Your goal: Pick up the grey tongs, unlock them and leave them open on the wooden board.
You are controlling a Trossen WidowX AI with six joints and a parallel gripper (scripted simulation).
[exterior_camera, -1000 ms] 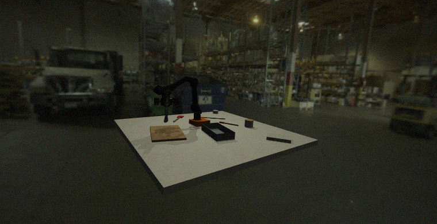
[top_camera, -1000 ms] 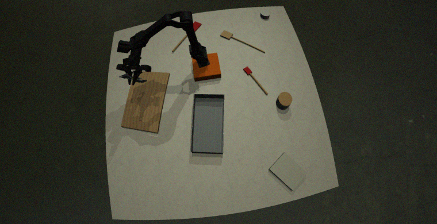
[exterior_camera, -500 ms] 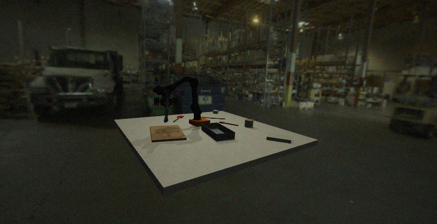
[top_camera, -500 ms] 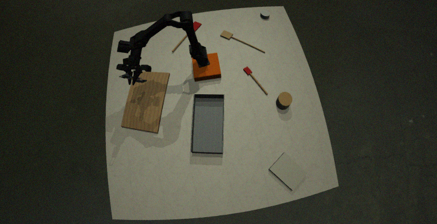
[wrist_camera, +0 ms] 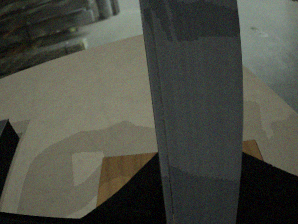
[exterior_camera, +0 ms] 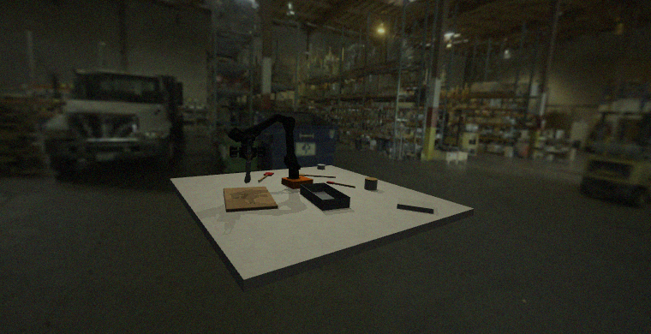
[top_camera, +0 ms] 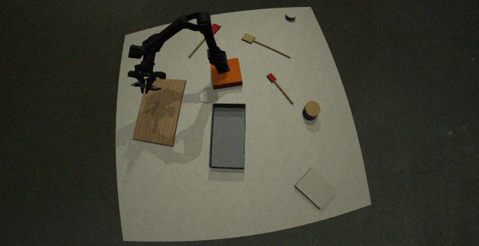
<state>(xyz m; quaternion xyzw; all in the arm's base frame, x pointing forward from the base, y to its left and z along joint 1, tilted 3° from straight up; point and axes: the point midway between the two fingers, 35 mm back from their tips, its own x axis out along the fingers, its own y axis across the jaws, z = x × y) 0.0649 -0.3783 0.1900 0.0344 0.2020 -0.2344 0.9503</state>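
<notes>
My gripper (top_camera: 144,89) (exterior_camera: 247,179) points down over the far-left end of the wooden board (top_camera: 167,127) (exterior_camera: 247,205) and is shut on the grey tongs (top_camera: 154,87) (wrist_camera: 200,110). The tongs are held up clear of the board, and parts of them stick out on both sides of the fingers in the top view. In the wrist view they are a broad grey strip between the two black fingers. Their tilt and whether their arms are locked or spread cannot be told. The roasting tin (top_camera: 210,137) (exterior_camera: 334,205) stands right of the board and is empty.
The orange base (top_camera: 234,73) (exterior_camera: 296,184) of the arm is behind the tin. Red-headed tools (top_camera: 216,28) (top_camera: 271,77) and a tan-headed one (top_camera: 248,38) lie around it. A round tan-topped block (top_camera: 312,108) (exterior_camera: 370,183) and a flat pale square (top_camera: 314,187) are at the right.
</notes>
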